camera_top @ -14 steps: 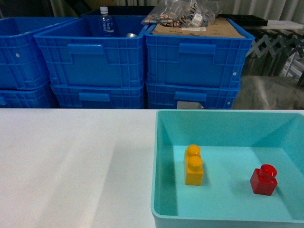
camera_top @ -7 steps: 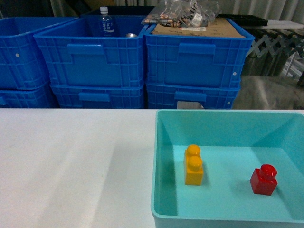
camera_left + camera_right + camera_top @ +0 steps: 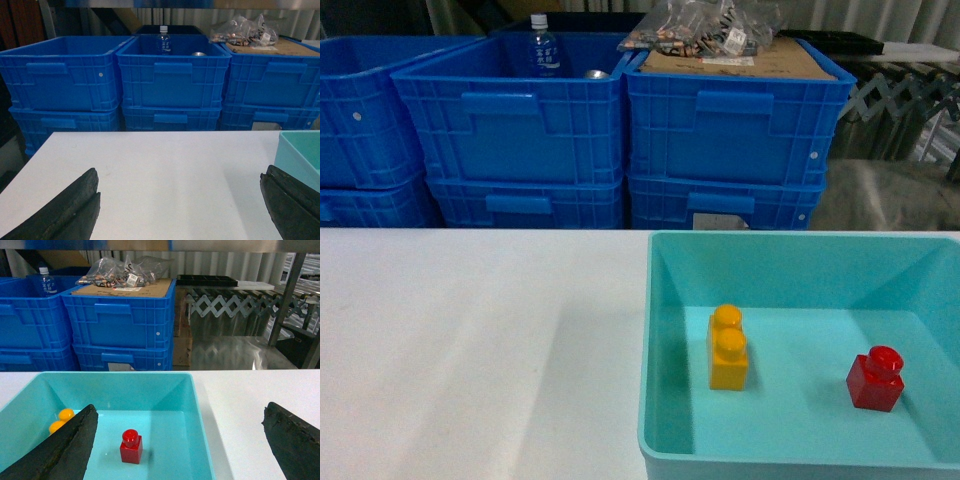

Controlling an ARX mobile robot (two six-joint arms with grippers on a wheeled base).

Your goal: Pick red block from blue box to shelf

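Note:
The red block (image 3: pixel 876 379) stands upright on the floor of the blue box (image 3: pixel 790 236), near its right side. In the right wrist view the red block (image 3: pixel 131 447) lies between my fingers, closer to the left one, inside the blue box (image 3: pixel 200 425). My right gripper (image 3: pixel 177 440) is open and holds nothing, hovering back from the box. My left gripper (image 3: pixel 177 205) is open over bare white table, with a corner of the blue box (image 3: pixel 300 150) at its right. Neither gripper shows in the head view. A black post of the shelf (image 3: pixel 287 297) stands far right.
An orange-yellow two-stud brick (image 3: pixel 728 348) stands in the box's left half. Stacked dark blue ribbed crates (image 3: pixel 520 130) line the far edge of the white table (image 3: pixel 470 340); one holds a bottle (image 3: pixel 543 45), another bagged parts on cardboard (image 3: pixel 720 35).

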